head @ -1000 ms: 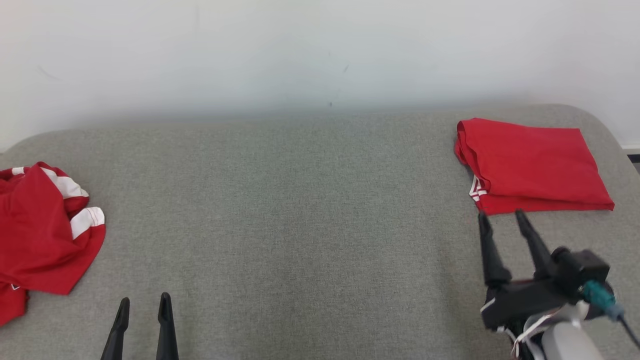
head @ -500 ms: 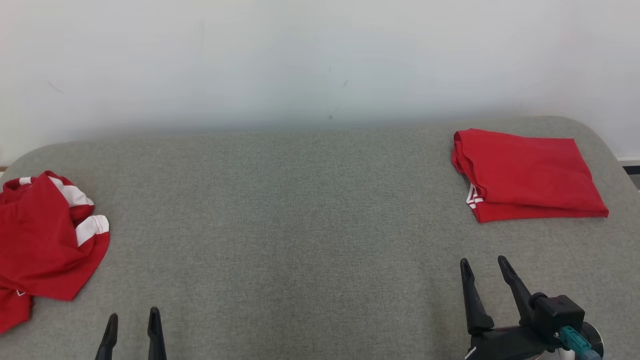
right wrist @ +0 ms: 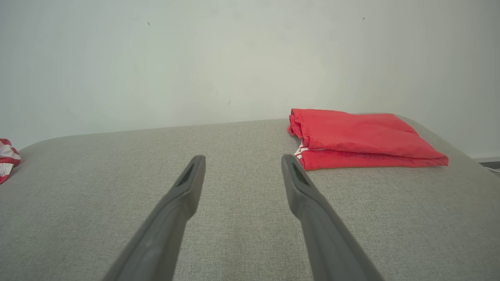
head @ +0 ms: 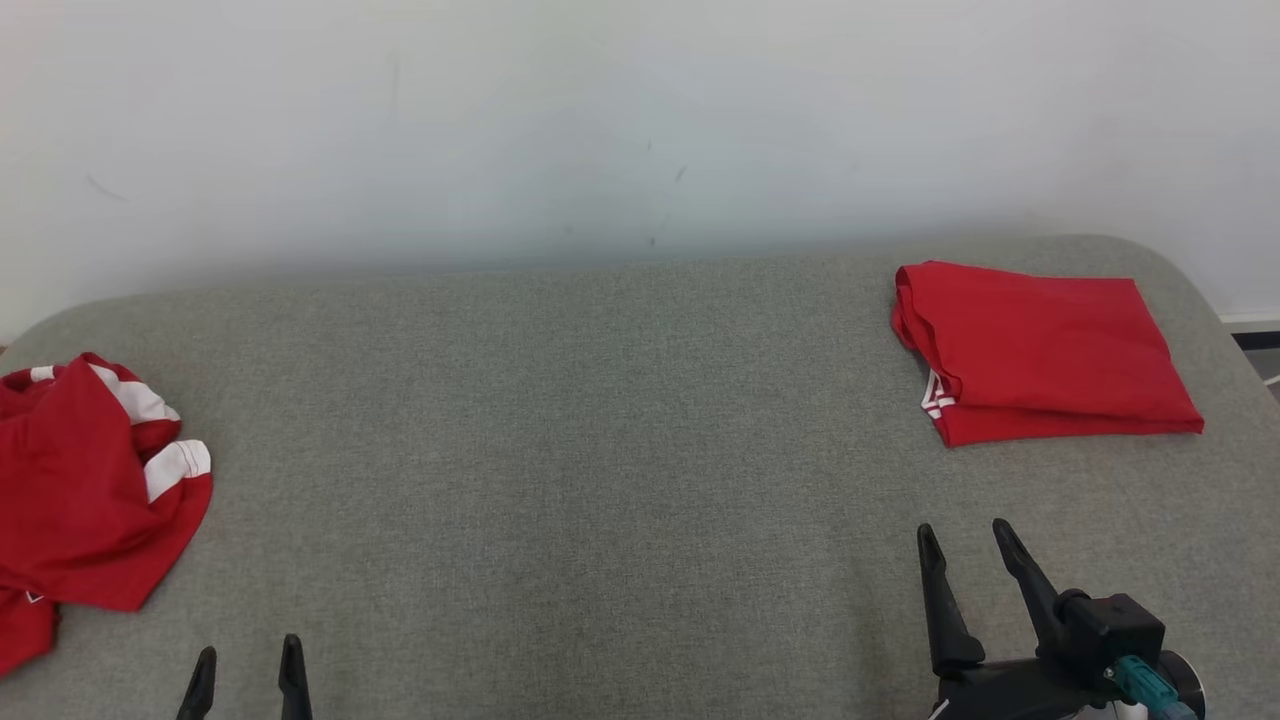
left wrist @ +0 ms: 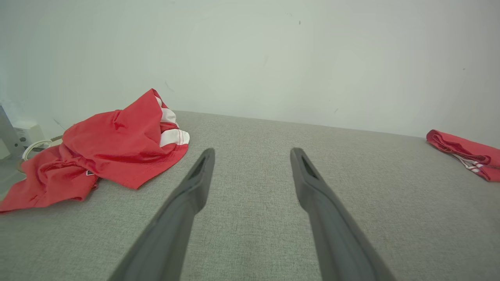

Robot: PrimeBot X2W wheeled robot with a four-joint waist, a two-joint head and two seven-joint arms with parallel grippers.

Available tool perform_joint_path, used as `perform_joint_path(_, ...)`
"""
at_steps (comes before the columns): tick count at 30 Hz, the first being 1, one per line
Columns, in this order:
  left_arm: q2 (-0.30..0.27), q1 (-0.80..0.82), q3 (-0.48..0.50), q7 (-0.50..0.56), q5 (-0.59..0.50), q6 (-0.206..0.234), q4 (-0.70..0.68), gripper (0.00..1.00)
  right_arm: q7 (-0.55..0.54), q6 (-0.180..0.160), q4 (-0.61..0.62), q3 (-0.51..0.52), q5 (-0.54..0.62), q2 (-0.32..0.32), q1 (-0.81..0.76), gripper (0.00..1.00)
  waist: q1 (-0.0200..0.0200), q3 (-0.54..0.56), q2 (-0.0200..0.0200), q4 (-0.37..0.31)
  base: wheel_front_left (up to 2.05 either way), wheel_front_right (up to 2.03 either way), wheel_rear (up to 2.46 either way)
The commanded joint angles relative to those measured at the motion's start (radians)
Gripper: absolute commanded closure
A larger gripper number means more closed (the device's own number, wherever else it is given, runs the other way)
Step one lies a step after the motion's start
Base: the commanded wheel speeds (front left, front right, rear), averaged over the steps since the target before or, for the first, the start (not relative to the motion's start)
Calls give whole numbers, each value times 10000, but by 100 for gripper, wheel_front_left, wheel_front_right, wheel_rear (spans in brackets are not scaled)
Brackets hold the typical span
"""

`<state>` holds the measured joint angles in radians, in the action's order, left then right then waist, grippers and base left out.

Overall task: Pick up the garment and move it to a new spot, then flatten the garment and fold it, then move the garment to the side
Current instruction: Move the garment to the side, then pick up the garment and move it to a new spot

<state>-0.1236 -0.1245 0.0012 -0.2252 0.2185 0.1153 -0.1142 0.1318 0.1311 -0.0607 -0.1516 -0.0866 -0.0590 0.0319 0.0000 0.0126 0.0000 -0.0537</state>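
My left gripper and right gripper gape, holding nothing — the folded red cloth garment lies at two o'clock.

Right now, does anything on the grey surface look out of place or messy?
Only the crumpled red garment at the left edge: it lies bunched, white stripes showing. The folded red garment at the far right lies neat. Nothing looks damaged.

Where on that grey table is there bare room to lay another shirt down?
The middle of the grey table is bare, from the crumpled red garment at the left edge to the folded red garment at the far right corner. Those ends are crowded.
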Motion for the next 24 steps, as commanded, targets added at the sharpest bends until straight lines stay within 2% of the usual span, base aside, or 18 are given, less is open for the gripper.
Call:
perform_joint_path(1,-85,-174,55,-3,-15,23,-37,0,-5,-9,31,-8,78,19,-71,0,0,-4,0,-13,0,0,0)
perform_joint_path(15,-193,-203,94,57,-13,230,-129,0,37,-7,-47,53,26,70,-131,0,0,32,0,80,0,0,0)
perform_joint_path(24,-277,-262,177,116,54,355,-142,0,127,-7,-158,-48,-95,83,-233,0,0,89,0,863,0,0,0)
